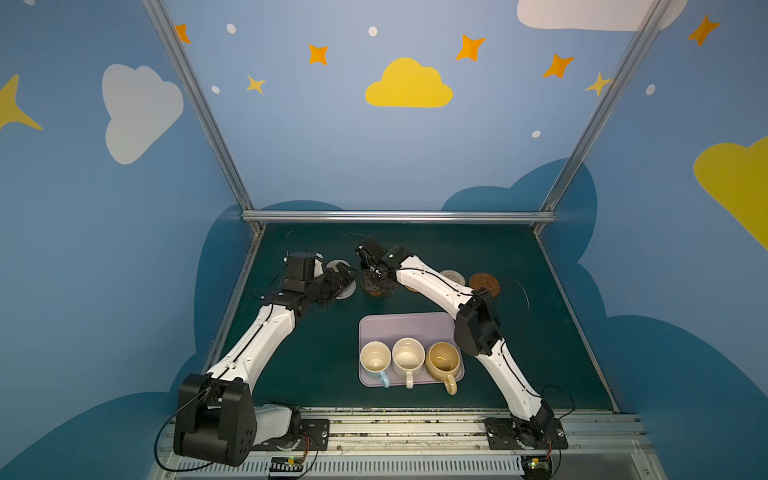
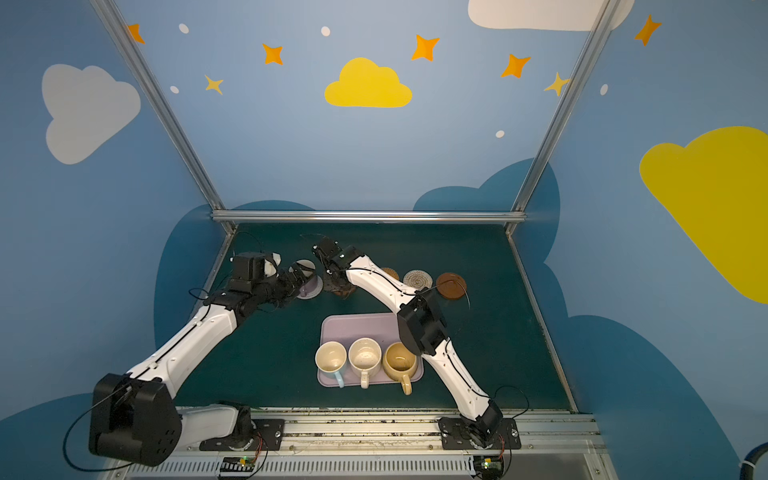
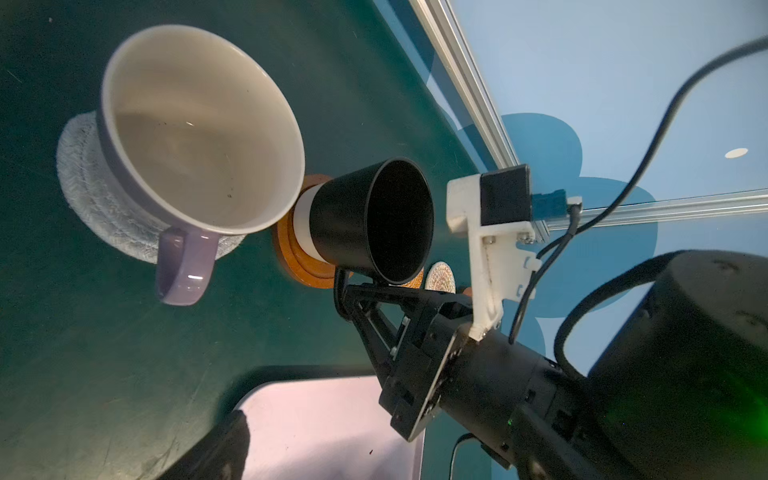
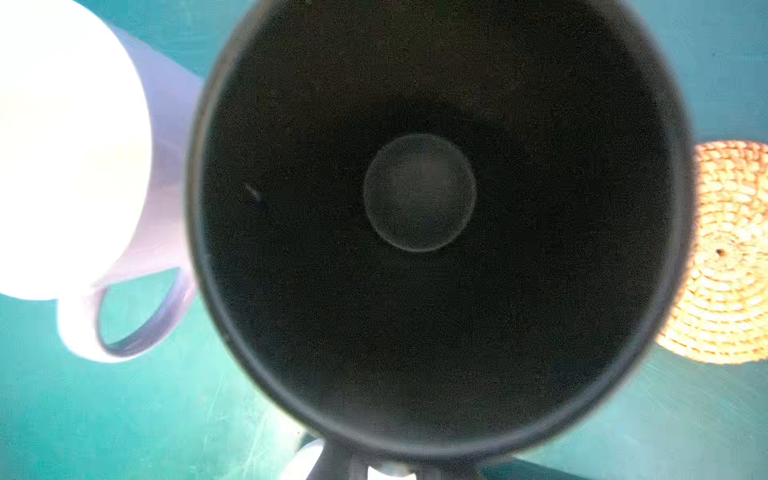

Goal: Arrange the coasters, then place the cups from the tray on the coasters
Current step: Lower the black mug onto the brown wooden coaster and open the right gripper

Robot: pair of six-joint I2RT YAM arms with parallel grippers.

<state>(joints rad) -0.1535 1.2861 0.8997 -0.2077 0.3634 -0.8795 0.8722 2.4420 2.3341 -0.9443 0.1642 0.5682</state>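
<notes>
The right tool [image 3: 345,286] is pinching the black mug [image 3: 370,220] by its handle. The mug is standing on a brown coaster [image 3: 291,257] — the left tool [image 1: 345,277] is hanging spread beside the lilac mug [image 3: 199,129].

**Two eyes overhead, one on each wrist**

Set high above the near edge of the table [image 1: 457,245], side by side, tilted down and toward the back wall [image 1: 395,166]. Far enough off to take in the whole tabletop and the tray [image 1: 407,326] in both top views.

Left wrist: low and close, looking slantwise across the lilac mug [image 3: 199,133] to the black mug [image 3: 345,224], with one tray corner in view.

Right wrist: straight down into the black mug, very near and blurred. Lilac mug at one edge, shared with the left wrist view; orange woven coaster [image 4: 731,257] opposite.
</notes>
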